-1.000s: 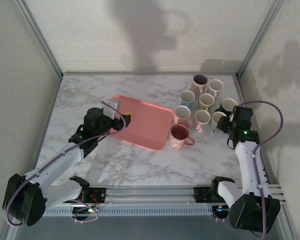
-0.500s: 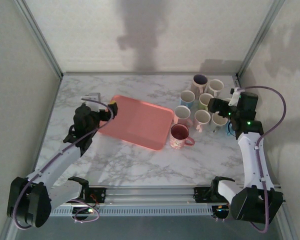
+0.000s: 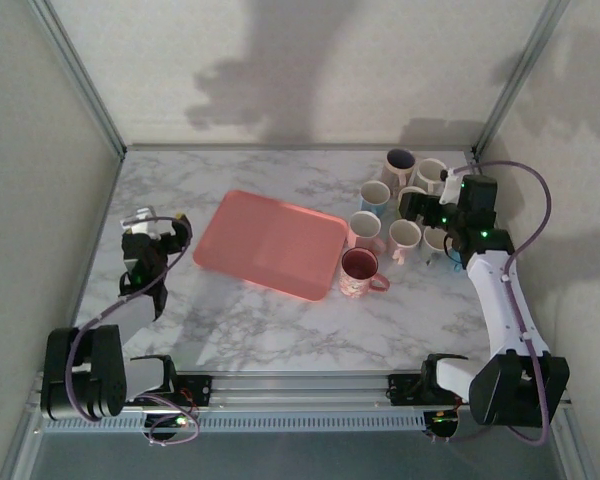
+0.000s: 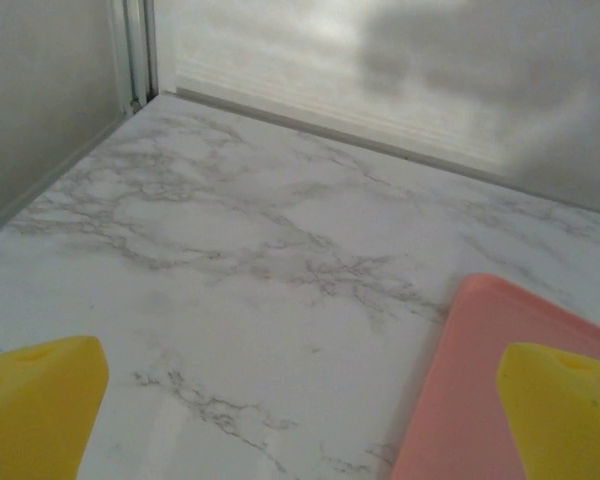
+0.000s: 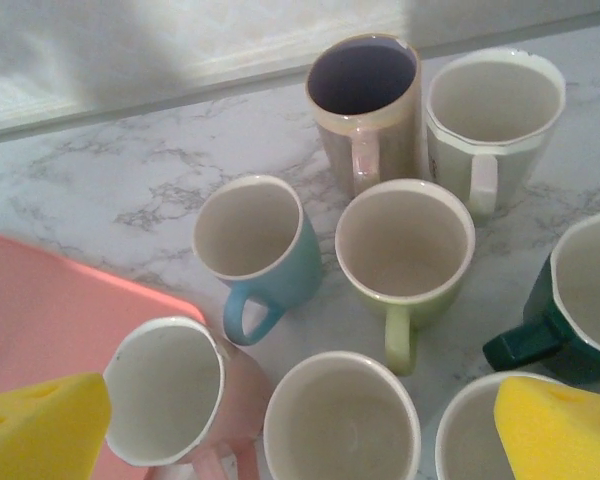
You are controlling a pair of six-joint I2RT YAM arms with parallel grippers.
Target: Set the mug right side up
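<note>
All mugs [image 5: 405,245] stand mouth up. Left gripper [image 4: 300,410] and right gripper [image 5: 298,428] are open, empty. The right should lift away gently.

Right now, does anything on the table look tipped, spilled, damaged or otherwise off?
Nothing stands out. The mugs in view stand upright, mouths up, grouped right of the pink tray, which lies flat. The maroon mug nearest the arms is upright too. No spill or breakage shows.
</note>
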